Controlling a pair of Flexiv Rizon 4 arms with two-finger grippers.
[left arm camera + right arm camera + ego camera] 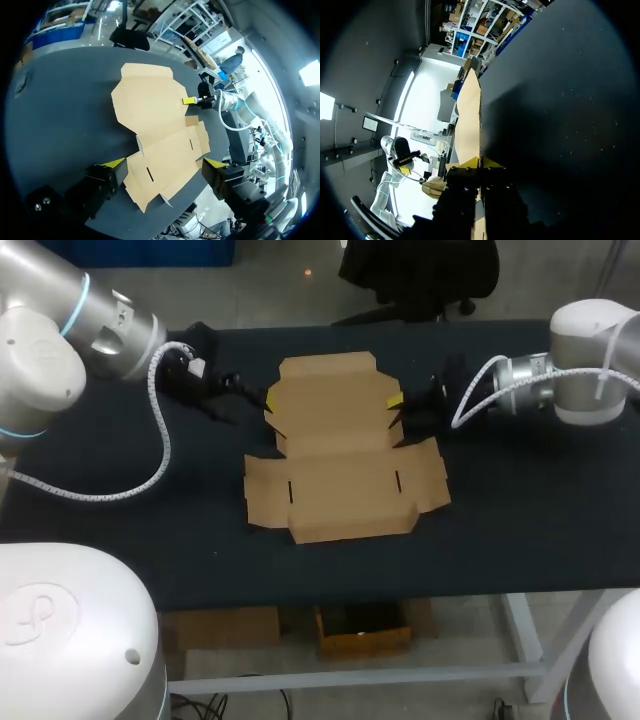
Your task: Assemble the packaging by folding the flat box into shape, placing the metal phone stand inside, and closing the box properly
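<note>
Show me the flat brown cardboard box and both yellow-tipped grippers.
flat brown cardboard box [340, 450]: head view, its centre.
left gripper [164, 162]: left wrist view, between tips.
right gripper [481, 162]: right wrist view, between tips.

**Site classification: robotics laboratory test bench**

The setting presents as a robotics laboratory or test cell. Evidence is as follows. A black-topped work table stands on a grey metal frame. Two large grey-and-white jointed robot arms flank it, the left arm and the right arm, each entering from its own side. Exposed white coiled cables run from the arms, and the left one trails across the table top. A flat brown cardboard box blank lies unfolded on the table between the two arms, laid out as a work piece.
</note>
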